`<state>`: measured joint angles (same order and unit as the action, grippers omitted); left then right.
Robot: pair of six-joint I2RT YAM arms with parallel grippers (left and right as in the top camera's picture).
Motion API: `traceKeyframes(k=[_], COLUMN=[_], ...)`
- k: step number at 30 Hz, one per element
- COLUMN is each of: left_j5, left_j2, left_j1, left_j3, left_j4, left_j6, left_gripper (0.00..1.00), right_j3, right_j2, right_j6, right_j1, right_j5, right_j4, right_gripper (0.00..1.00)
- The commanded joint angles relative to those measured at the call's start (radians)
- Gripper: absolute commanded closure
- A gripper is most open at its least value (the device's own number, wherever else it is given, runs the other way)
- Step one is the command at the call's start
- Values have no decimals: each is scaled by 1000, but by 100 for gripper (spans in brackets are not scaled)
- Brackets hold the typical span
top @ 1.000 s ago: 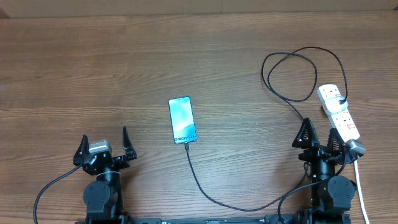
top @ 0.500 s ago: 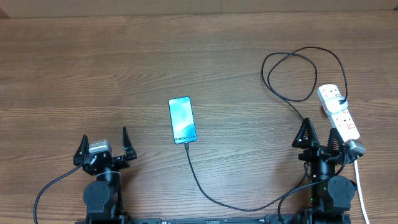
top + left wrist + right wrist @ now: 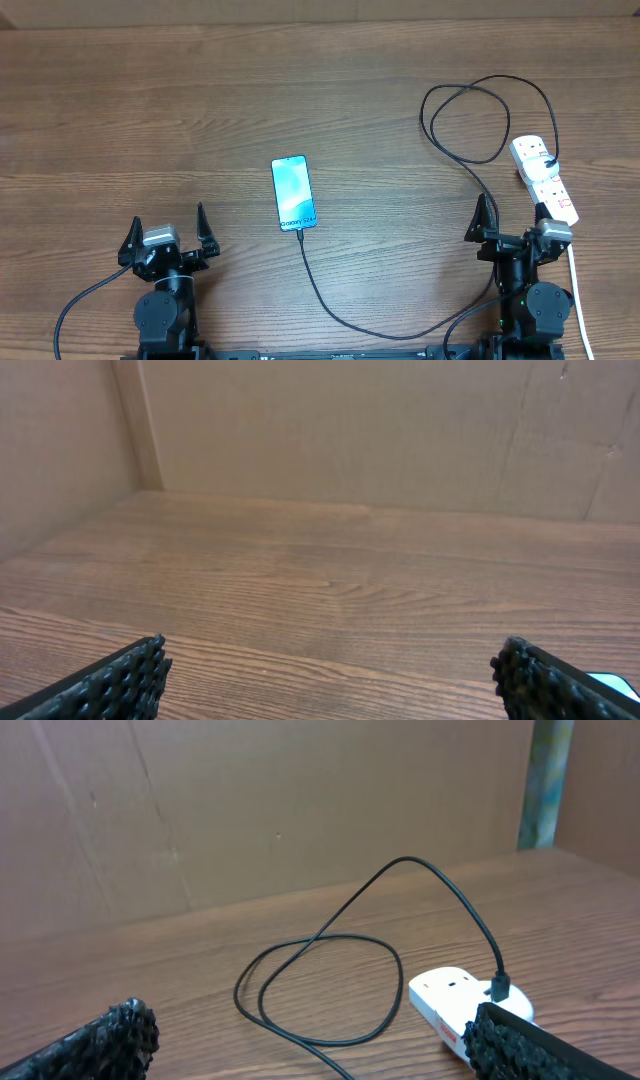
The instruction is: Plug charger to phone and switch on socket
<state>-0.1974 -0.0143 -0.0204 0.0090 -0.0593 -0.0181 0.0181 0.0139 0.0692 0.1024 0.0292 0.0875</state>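
Observation:
The phone point(image 3: 294, 192) lies flat mid-table, cyan screen up. The charger's black cable point(image 3: 330, 300) has its tip at the phone's near end, curves along the front edge, loops at the back right point(image 3: 480, 120) and ends in a black plug on the white socket point(image 3: 545, 180). The socket point(image 3: 455, 1002) and cable loop point(image 3: 320, 990) show in the right wrist view. My left gripper point(image 3: 168, 235) is open and empty, front left. My right gripper point(image 3: 512, 228) is open and empty, just left of the socket's near end.
The socket's thick white cord point(image 3: 578, 300) runs toward the front right edge. Brown cardboard walls point(image 3: 340, 430) stand behind the wooden table point(image 3: 200, 100). A corner of the phone point(image 3: 615, 684) shows at the left wrist view's lower right.
My right gripper has turned in place. The left arm, phone and cable have not moved.

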Motion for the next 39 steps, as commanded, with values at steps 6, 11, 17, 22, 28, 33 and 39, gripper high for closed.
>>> traceKeyframes(k=[6, 11, 17, 22, 28, 33, 39], left_j5=[11, 11, 11, 11, 11, 11, 11], left_j2=[-5, -5, -5, -5, -5, -5, -5], left_j1=[-5, -5, -5, -5, -5, -5, -5], left_j3=[-3, -3, -3, -3, -3, -3, -3], left_j4=[-2, -2, -2, -2, -2, -2, -2], left_j6=[23, 23, 23, 23, 23, 23, 23], left_gripper=[0, 0, 0, 1, 0, 0, 0], right_j3=[-10, -10, -10, -10, -10, -10, -10], right_j2=[-11, -11, -11, -11, -11, -11, -11], right_j6=[-44, -44, -44, -44, -44, -44, -44], right_j1=[-17, -92, -130, -130, -126, -105, -102], right_j5=[-5, -5, -5, -5, -5, -5, -5], right_j4=[-4, -5, -5, -5, -5, -5, -5], right_gripper=[0, 0, 0, 0, 0, 0, 0])
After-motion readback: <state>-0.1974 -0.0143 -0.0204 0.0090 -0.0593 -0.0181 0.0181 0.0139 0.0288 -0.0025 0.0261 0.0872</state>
